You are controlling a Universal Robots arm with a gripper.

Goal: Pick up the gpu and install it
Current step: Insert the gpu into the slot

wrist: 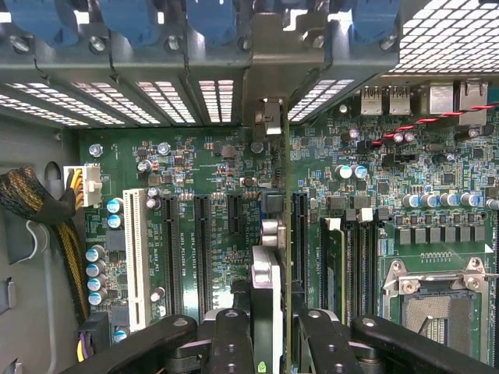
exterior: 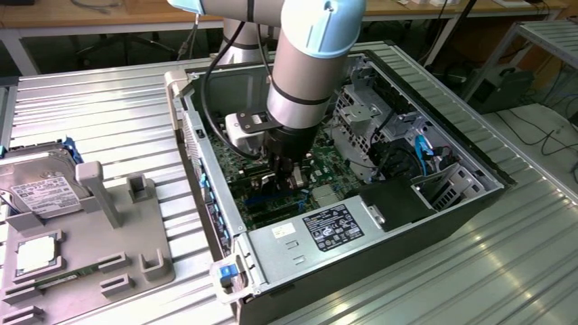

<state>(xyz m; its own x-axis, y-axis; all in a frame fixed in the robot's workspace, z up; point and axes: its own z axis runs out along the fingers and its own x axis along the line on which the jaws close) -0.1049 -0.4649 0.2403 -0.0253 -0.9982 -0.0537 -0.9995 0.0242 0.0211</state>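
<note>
The arm is reaching down into the open computer case [exterior: 434, 196], which is lying on its side on the ribbed metal desk [exterior: 108, 101]. The gripper [exterior: 287, 177] is sitting low over the green motherboard [exterior: 271, 193], near the case's rear wall.

In the wrist view the fingers [wrist: 231, 343] are clenching the gpu [wrist: 269, 312] between them, one black finger on each face. The card is standing on edge, seen edge-on, running from the fingers toward the rear wall of the case. Its silver bracket [wrist: 269, 117] is reaching up into the row of slot openings, just below the blue clips [wrist: 210, 19]. The card is lining up beside a long black expansion slot [wrist: 299, 234]; whether it is touching the slot cannot be told. A white slot [wrist: 136, 257] is lying well apart from it, and the empty processor socket [wrist: 437, 304] is sitting on the card's other side.

Beside the case, a grey parts tray [exterior: 99, 264] is holding a silver hard drive [exterior: 36, 183] and a narrow green memory stick [exterior: 59, 277].
</note>
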